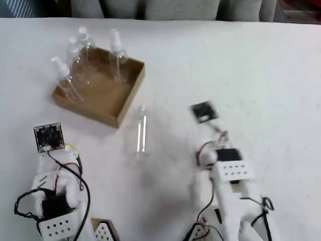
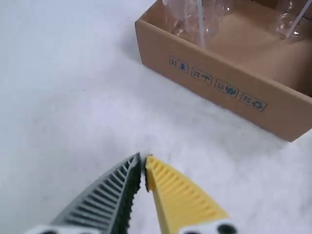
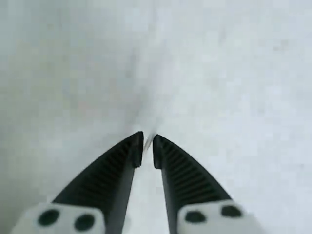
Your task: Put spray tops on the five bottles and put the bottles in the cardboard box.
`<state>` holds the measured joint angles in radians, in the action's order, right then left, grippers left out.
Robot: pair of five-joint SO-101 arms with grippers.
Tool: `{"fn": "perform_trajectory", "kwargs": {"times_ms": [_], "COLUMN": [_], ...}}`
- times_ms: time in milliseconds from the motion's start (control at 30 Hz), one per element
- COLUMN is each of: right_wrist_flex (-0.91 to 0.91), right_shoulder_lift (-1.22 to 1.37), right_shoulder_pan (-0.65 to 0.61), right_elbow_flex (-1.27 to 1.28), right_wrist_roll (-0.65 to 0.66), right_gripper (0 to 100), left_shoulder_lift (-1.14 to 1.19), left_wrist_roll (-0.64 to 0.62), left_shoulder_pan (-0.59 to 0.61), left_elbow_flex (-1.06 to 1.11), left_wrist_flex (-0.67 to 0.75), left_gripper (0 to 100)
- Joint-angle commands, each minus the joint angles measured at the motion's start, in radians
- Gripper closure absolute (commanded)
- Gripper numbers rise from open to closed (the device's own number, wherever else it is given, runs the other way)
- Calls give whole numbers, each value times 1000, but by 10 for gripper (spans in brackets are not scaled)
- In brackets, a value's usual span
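**Tools closed and empty; one bottle lies loose on the worktop**

Your left tool (image 2: 144,165), one grey finger and one yellow, has its tips pressed together and holds nothing. It sits low over the white worktop (image 1: 241,65), near the front wall of the cardboard box (image 2: 219,90). Your right tool (image 3: 147,146), with two black fingers, is also drawn together, with only a sliver between the tips and nothing in it.

The last bottle (image 1: 141,129) lies on its side on the worktop, just beside the box's near corner and between your two arms. Its neck points away from you. It looks bare-necked, though this is hard to tell.

Expect clear, thin plastic: very light, smooth, likely to roll or skid when nudged, and likely to give under a hard squeeze. Take hold across the middle of the body, gently.

Four bottles (image 1: 88,52) with spray tops stand upright in the box, crowded toward its far side. The near part of the box floor is bare. The box wall and those standing bottles are what you could knock.
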<state>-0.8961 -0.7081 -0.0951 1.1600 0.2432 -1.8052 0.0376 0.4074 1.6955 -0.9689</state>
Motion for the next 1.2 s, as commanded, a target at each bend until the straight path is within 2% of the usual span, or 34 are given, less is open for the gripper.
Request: {"fn": "perform_trajectory", "kwargs": {"times_ms": [0, 133, 300, 433, 500, 567, 700, 800, 867, 1033, 1167], "right_wrist_flex": [16, 13, -74, -122, -127, -128, -153, -243, -306, -479, -558], "right_shoulder_lift": [-4, -5, -5, -4, -13, -13, -13, -13, -13, -15, -61], "right_shoulder_pan": [179, 335, 384, 390, 420, 466, 539, 605, 648, 668, 619], "right_elbow_flex": [-112, -149, -144, -143, -143, -149, -158, -196, -224, -230, -224], "right_wrist_roll": [12, 32, 149, 160, 161, 166, 213, 288, 295, 302, 302], "right_gripper": [984, 984, 971, 822, 731, 687, 759, 838, 869, 872, 871], "left_shoulder_lift": [1, 1, 1, 1, 1, 1, 1, 1, 1, 1, 1], "left_wrist_roll": [8, 8, 8, 8, 8, 8, 8, 8, 8, 8, 8], "left_shoulder_pan": [-13, -12, -12, -12, -12, -12, -12, -12, -12, -12, -12], "left_elbow_flex": [-2, -2, -2, -2, -2, -2, -2, -2, -2, -2, -2], "left_wrist_flex": [0, -2, -2, -2, -2, -2, -2, -2, -2, -2, -2], "left_gripper": [976, 976, 976, 976, 976, 976, 976, 976, 976, 976, 976]}}
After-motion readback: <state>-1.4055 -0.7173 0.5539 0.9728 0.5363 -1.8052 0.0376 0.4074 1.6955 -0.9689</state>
